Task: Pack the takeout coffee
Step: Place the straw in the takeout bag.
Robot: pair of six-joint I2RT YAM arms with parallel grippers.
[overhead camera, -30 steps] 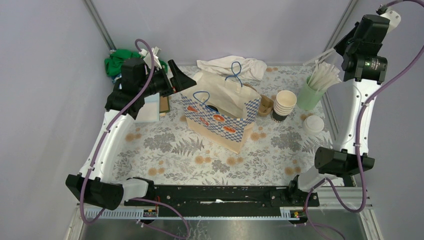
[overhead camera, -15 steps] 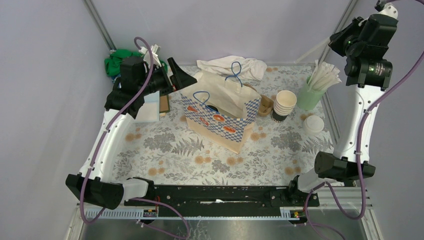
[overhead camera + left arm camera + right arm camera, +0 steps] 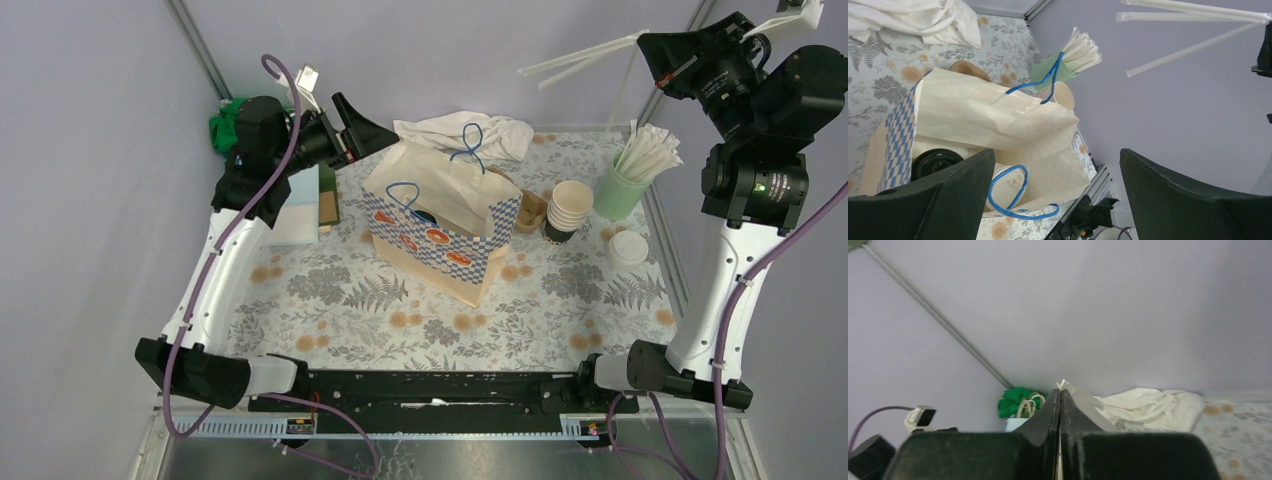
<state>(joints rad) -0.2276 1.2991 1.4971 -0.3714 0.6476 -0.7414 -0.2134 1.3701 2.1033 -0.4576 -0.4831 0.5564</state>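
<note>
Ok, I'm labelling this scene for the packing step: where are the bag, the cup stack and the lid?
Bag (image 3: 445,190): top view, cream upper panel.
Cup stack (image 3: 572,197): top view, inside the top cup.
Lid (image 3: 628,247): top view, middle of its top.

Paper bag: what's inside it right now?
Inside the paper bag, a round black lid and a pale cup beside it show; the folded-in wall hides the rest.
</note>
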